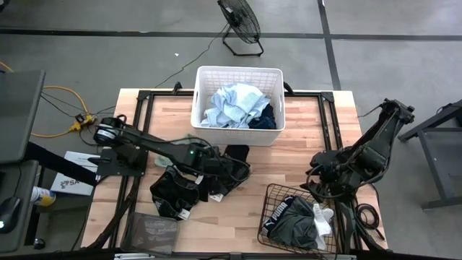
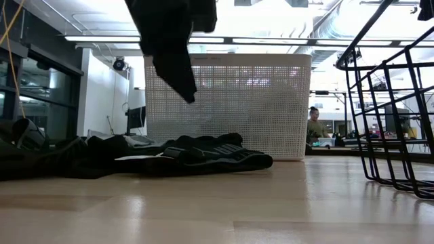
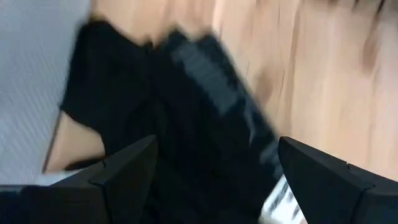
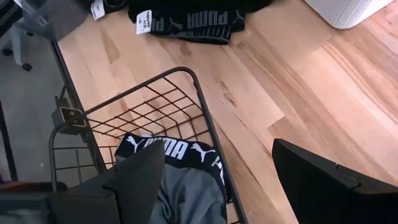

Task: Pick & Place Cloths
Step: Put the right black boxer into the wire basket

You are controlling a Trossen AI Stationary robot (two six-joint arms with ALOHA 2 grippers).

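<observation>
Several black cloths [image 1: 184, 189] lie heaped on the table's left middle, showing in the low view as a flat pile [image 2: 196, 157]. My left gripper [image 1: 216, 165] is open above this heap; black cloth [image 3: 205, 118] fills the gap between its fingers [image 3: 217, 146]. A dark shape [image 2: 169, 41] hangs from above in the low view; finger or cloth, I cannot tell. A light blue cloth [image 1: 234, 105] and a navy one [image 1: 267, 119] lie in the white basket. My right gripper [image 1: 317, 184] is open over the wire basket's far edge. My left gripper stands open with one finger [image 3: 124, 174] on either side of the black cloth [image 3: 186, 155], pointing down at it from above. Whether the fingers touch the cloth, I cannot tell.
The white laundry basket [image 1: 238, 70] stands at the far middle of the table [image 2: 230, 102]. The black wire basket [image 1: 268, 189] at near right holds a black banded cloth [image 4: 168, 149], a grey one [image 4: 186, 199] and a white-grey one [image 1: 321, 220]. Bare wood lies between the baskets.
</observation>
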